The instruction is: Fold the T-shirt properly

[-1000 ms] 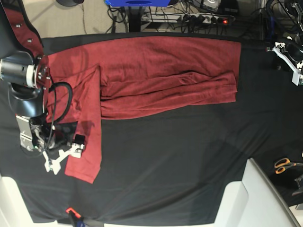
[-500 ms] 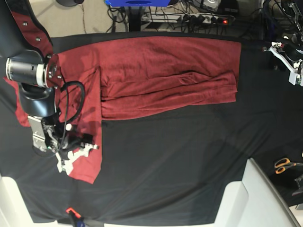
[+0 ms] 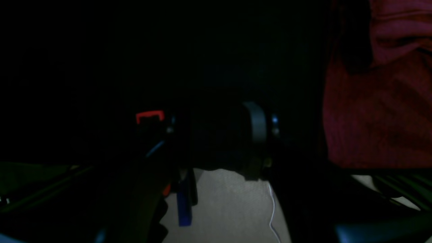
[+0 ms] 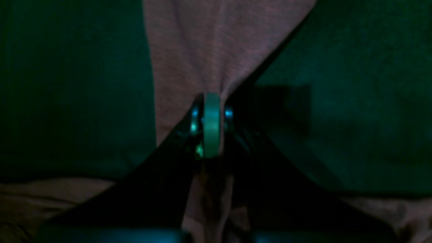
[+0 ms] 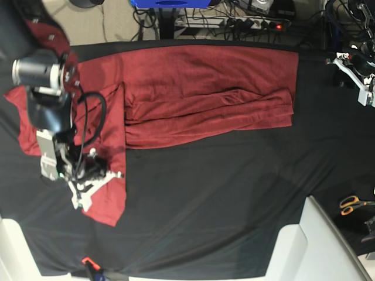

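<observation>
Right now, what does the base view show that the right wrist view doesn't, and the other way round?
Only the base view shows the whole plain maroon long-sleeved T-shirt spread on the black table cloth, orange-handled scissors at the edge, and the left end effector parked far from the fabric. Only the right wrist view shows, close up, cloth puckering into the shut right end effector. Both show that end effector on the sleeve.
</observation>
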Available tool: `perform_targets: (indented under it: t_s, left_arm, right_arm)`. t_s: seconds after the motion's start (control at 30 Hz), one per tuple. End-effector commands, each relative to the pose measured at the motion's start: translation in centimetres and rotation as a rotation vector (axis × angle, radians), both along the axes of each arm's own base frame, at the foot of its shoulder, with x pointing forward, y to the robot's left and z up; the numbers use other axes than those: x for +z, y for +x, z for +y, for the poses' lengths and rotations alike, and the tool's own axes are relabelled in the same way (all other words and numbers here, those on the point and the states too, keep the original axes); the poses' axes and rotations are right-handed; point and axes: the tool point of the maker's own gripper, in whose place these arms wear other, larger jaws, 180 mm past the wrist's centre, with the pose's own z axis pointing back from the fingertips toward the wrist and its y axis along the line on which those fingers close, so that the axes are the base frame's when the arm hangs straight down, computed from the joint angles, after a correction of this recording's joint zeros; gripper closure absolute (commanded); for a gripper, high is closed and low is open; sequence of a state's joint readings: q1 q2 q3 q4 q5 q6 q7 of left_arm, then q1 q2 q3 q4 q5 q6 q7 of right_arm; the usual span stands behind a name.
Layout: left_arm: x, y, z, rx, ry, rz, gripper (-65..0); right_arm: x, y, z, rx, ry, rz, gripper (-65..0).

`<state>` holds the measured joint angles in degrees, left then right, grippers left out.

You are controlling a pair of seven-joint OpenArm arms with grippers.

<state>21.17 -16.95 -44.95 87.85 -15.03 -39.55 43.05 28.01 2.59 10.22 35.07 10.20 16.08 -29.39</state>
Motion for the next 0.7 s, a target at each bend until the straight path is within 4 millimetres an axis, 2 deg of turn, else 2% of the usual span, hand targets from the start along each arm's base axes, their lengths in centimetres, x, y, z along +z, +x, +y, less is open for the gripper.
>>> perform_targets:
  t_s: [0.0,0.03,0.13,0.3,0.43,0.57,0.67]
  left_arm:
    - [1.1,0.6,0.6,-0.016,0.020,-0.030,-22.4]
    - [1.1,0.6,0.6,-0.016,0.020,-0.030,-22.4]
    - [1.1,0.7,0.5,-0.018,0.018,-0.030,-22.4]
    - [0.2,1.3,-1.4,-0.076,-0.003,-0.012,-22.4]
    - [0.3,2.5,-2.1,-0.093,-0.015,-0.029,-22.4]
    - [-0.1,2.6,-2.1,-0.083,-0.026,-0.025,-22.4]
    - [0.0,3.2,-2.1,-0.082,-0.027,-0.036,-22.4]
  right_arm:
    - [2.3,1.8,0.3,0.014,0.000,-0.068,0.0]
    - [3.0,1.8,0.7,0.026,-0.003,-0.081,0.0]
    - [4.4,0.9,0.3,0.047,-0.036,-0.090,0.0]
    - [7.0,-1.2,1.6,0.081,-0.057,-0.120,0.0]
    - [8.4,-3.9,2.7,0.095,-0.062,-0.128,0.0]
    - [9.5,-6.7,3.1,0.099,-0.074,-0.134,0.0]
    - [9.7,-8.6,4.7,0.153,-0.085,-0.141,0.0]
